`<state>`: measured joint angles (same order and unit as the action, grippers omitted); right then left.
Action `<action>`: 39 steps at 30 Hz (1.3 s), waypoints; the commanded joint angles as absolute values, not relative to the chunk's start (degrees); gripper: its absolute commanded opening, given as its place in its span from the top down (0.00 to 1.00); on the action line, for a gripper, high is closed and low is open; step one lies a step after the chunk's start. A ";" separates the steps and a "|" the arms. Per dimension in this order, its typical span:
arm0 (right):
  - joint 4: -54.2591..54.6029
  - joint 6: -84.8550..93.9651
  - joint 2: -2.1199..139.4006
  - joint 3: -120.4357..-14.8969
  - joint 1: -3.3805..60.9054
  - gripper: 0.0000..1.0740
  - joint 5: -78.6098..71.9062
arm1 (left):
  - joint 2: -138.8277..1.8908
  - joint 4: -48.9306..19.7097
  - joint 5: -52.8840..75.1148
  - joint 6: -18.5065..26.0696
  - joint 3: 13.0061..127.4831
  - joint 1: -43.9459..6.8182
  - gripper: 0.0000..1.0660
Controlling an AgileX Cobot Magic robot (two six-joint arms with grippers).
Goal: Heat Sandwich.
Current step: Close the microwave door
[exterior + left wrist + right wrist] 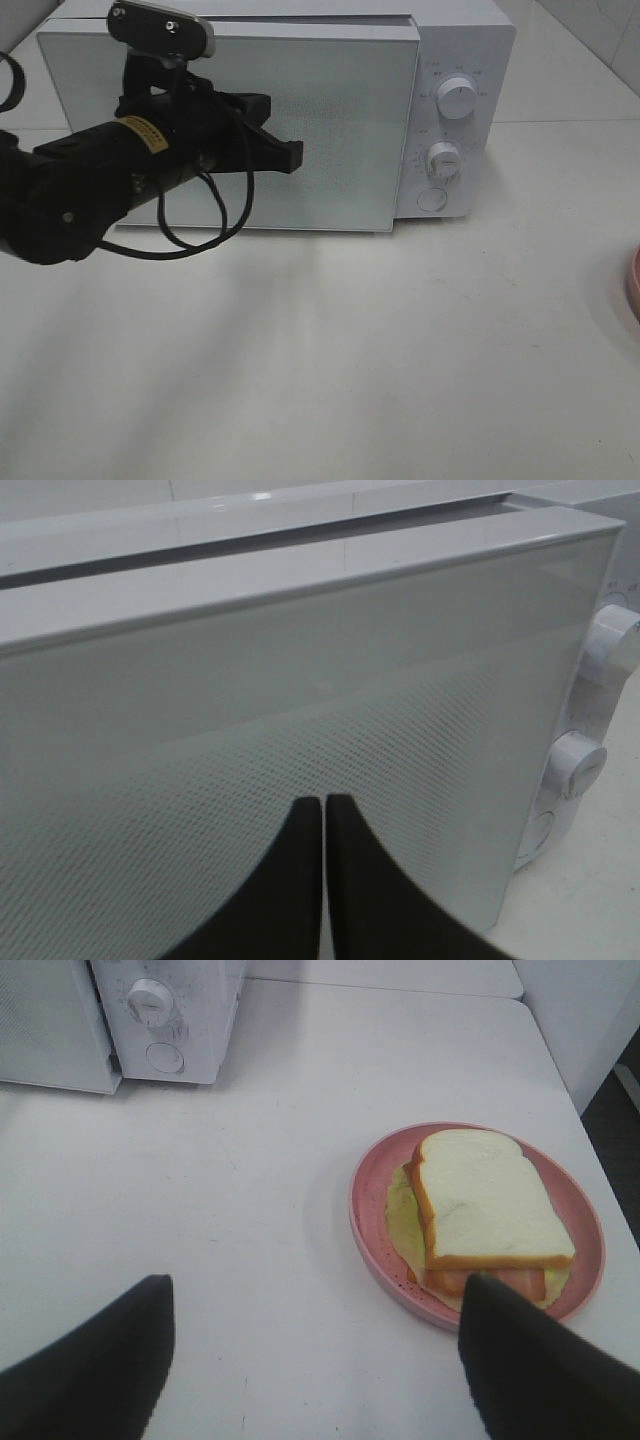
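The sandwich (485,1200) is cream bread with yellow and pink filling. It lies on a round pink plate (368,1200) on the white table. My right gripper (312,1280) is open and empty above the table, with the plate beside one finger (530,1360). The white microwave (330,120) has its door slightly open. My left gripper (290,152) is shut and empty, with its tips just in front of the door's dotted window (400,760). It shows shut in the left wrist view (323,802). The exterior view shows no sandwich.
The microwave's two dials (457,100) and round door button (432,198) are on its right side, and the lower dial and button also show in the right wrist view (150,1005). The plate's rim (634,285) shows at the far right table edge. A black cable (200,235) hangs below the left arm.
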<state>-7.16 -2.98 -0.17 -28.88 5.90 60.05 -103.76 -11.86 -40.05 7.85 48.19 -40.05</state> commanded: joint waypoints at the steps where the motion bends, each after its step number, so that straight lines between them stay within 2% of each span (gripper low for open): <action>1: -7.39 -3.21 -1.66 -28.71 5.67 0.29 59.53 | -105.71 -13.24 -38.79 9.34 51.91 -41.37 1.00; 18: -7.39 -3.21 -1.66 -28.71 5.67 0.29 59.53 | -115.28 -15.41 -35.64 9.91 66.23 -42.06 1.00; 39: -7.39 -3.21 -1.66 -28.71 5.67 0.29 59.53 | -119.06 -17.07 -32.83 11.23 72.42 -40.16 1.00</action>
